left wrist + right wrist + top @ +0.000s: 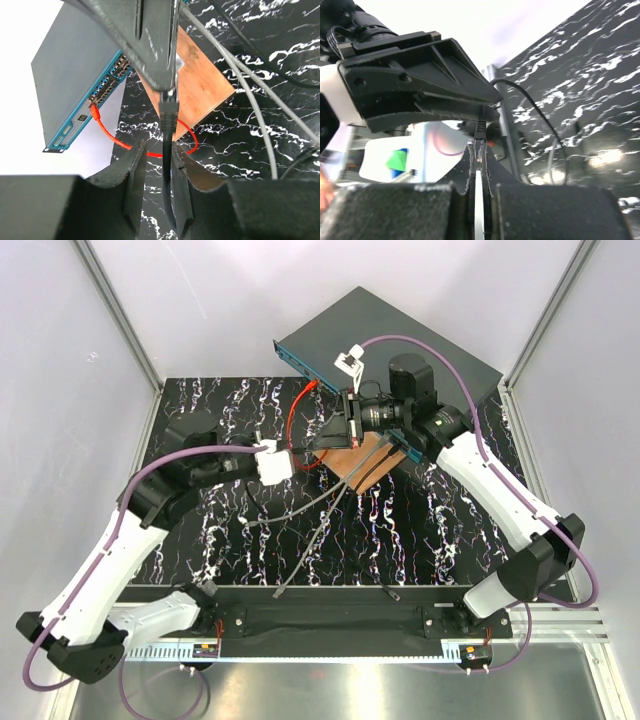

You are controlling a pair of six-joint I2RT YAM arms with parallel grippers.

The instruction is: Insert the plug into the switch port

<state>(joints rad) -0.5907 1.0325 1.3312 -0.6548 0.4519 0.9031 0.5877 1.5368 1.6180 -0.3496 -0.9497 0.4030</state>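
The switch [420, 340] is a flat dark grey box at the back, its blue socket face [300, 358] turned front-left. It also shows in the left wrist view [70, 65]. My right gripper [479, 148] is shut on the tip of a black plug [480, 129], held above the copper plate and short of the socket face. In the left wrist view the plug [169, 112] hangs from the right fingers [150, 45]. Its black cable [167, 170] runs between my left gripper's [158, 150] jaws, which stand slightly apart. The grippers meet left of the switch, left [316, 448] and right [340, 435].
An orange cable [115, 137] is plugged into the blue face and loops over the mat. A copper-brown plate [200, 80] lies under the grippers. Grey cables [320, 520] trail toward the near edge. White walls enclose the black marbled mat [420, 530].
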